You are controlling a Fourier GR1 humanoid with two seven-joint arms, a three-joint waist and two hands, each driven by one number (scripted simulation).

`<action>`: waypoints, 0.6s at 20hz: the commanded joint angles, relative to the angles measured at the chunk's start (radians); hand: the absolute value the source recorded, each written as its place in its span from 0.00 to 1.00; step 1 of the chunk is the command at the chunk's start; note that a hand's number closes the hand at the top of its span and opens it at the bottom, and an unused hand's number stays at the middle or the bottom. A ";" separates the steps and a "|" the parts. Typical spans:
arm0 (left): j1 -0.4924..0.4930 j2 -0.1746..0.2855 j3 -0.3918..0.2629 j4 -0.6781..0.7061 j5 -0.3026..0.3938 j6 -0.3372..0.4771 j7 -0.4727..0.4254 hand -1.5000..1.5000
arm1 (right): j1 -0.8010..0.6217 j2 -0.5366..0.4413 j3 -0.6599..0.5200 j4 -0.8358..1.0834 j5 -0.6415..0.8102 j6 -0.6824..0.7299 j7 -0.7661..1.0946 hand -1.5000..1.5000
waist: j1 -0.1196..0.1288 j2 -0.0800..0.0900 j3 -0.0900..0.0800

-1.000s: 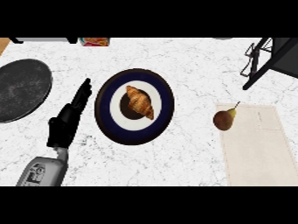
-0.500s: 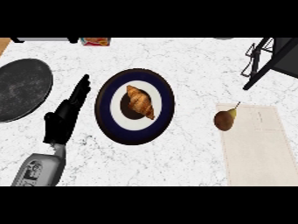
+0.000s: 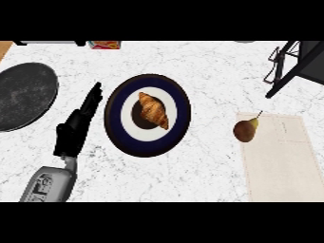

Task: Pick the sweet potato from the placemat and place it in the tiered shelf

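Note:
The sweet potato (image 3: pixel 245 131), brown with a thin stem end, lies on the left edge of the beige placemat (image 3: pixel 283 161) at the right. At the top right corner stands the black frame of the tiered shelf (image 3: pixel 290 66), apart from the placemat. My left hand (image 3: pixel 75 129) rests open at the left, fingers straight and pointing up along the left side of a dark blue plate. It is far from the sweet potato and holds nothing. My right hand does not show.
A dark blue and white plate (image 3: pixel 122 137) with a croissant (image 3: pixel 154 110) sits mid-counter. A round dark pan (image 3: pixel 20 97) lies at the far left. A small red box (image 3: pixel 105 45) stands at the back edge. White marble counter separates the plate and placemat.

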 commanded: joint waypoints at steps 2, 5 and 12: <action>0.069 0.035 0.012 -0.058 0.004 -0.037 -0.012 0.50 | -0.014 -0.023 -0.031 0.134 0.011 -0.109 -0.025 1.00 | 0.002 -0.002 0.000; -0.014 0.017 0.020 0.007 -0.002 -0.016 0.001 0.50 | -0.032 0.023 -0.136 0.096 -0.157 -0.291 -0.105 1.00 | 0.002 0.004 0.002; 0.008 -0.042 -0.019 -0.043 -0.035 0.020 0.045 0.50 | 0.030 -0.010 -0.186 0.212 -0.294 -0.419 -0.299 1.00 | -0.005 -0.002 0.001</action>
